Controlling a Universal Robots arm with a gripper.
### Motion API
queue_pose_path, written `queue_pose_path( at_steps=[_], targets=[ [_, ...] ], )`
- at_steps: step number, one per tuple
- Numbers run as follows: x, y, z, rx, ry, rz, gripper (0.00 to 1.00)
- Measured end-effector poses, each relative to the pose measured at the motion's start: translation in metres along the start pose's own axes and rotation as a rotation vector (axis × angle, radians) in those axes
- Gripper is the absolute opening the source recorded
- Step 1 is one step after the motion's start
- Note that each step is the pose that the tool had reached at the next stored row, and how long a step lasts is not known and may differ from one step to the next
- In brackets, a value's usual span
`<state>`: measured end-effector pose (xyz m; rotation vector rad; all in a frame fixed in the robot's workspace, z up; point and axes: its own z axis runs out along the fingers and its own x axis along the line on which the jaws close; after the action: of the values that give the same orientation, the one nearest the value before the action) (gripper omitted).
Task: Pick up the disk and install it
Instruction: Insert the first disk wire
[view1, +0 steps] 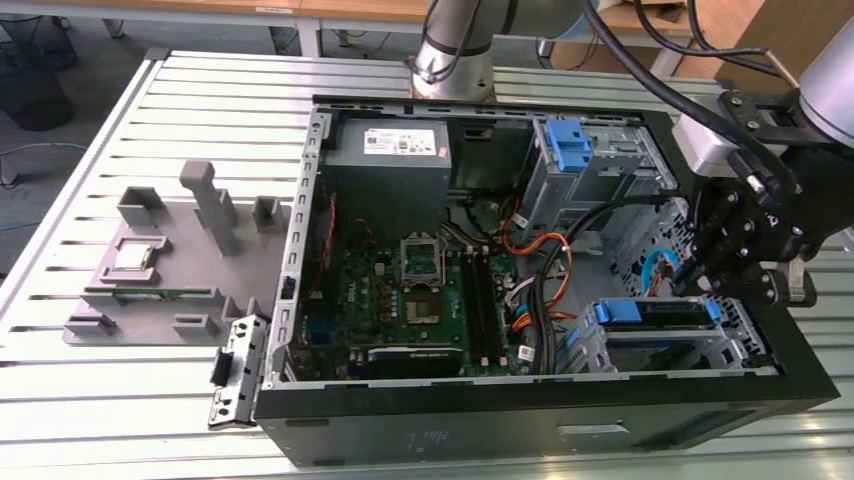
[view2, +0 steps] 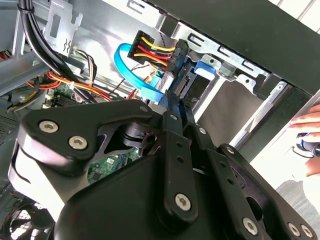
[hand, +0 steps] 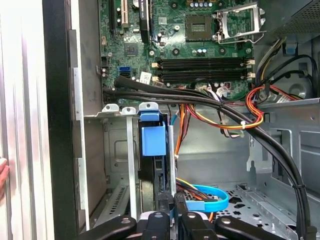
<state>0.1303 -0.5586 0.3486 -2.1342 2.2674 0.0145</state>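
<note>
- While the disk (view1: 654, 312) lies in the metal drive cage (view1: 747, 345) at the front corner of the open computer case (view1: 534, 420), on the exterior view's right, its blue side rails appear to ride in the cage's slots, which would be why it sits level there.
- Seen in the first wrist view, the disk (hand: 150, 180) stands edge-on in its slot, with the blue rail tab (hand: 152, 141) at the open end, where it can be reached.
- Just behind the disk's rear end is the gripper (hand: 172, 207); its fingers look closed together and I see nothing between them.
- Close to the finger ends in the second wrist view (view2: 172, 102) hang a blue flat cable (view2: 130, 65) and a plug with red, yellow and black wires (view2: 152, 50), loose and near the disk's back, likely meant for it.
- Black cable bundles (hand: 200, 97) cross over the circuit board (hand: 200, 50), routed toward the cage.
- Near the case's far wall, the grey box (view1: 387, 145) carries a white sticker (view1: 400, 142); its print is too small to make out, and I can read no writing on the disk.
</note>
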Motion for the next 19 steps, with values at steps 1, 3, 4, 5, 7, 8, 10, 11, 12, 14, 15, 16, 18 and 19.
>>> queue_pose_path(
  at_steps=[1, 3, 4, 5, 7, 8, 10, 11, 12, 14, 15, 16, 18, 19],
  targets=[
    [0.0003, 0.001, 0.0003, 0.0035, -0.0003, -0.001, 0.16],
    [0.0009, 0.0032, 0.0008, 0.0104, -0.0008, -0.003, 0.16],
    [0.0012, 0.0043, 0.0011, 0.0143, -0.0011, -0.004, 0.16],
    [0.0014, 0.0053, 0.0013, 0.0186, -0.0013, -0.005, 0.16],
    [0.0017, 0.0068, 0.0017, 0.027, -0.0019, -0.008, 0.16],
    [0.0019, 0.0076, 0.002, 0.0306, -0.0021, -0.01, 0.16],
    [0.0022, 0.0093, 0.0023, 0.0376, -0.0026, -0.013, 0.16],
    [0.0024, 0.0103, 0.0025, 0.0406, -0.0028, -0.014, 0.16],
    [0.0026, 0.0113, 0.0027, 0.0435, -0.003, -0.016, 0.16],
    [0.003, 0.0133, 0.0031, 0.0489, -0.0034, -0.018, 0.16],
    [0.0033, 0.0145, 0.0031, 0.0511, -0.0033, -0.02, 0.16],
    [0.0037, 0.0155, 0.0032, 0.0533, -0.0033, -0.021, 0.16],
    [0.0047, 0.0173, 0.0038, 0.0581, -0.004, -0.024, 0.16],
    [0.0051, 0.0181, 0.004, 0.0606, -0.0043, -0.025, 0.16]
  ],
)
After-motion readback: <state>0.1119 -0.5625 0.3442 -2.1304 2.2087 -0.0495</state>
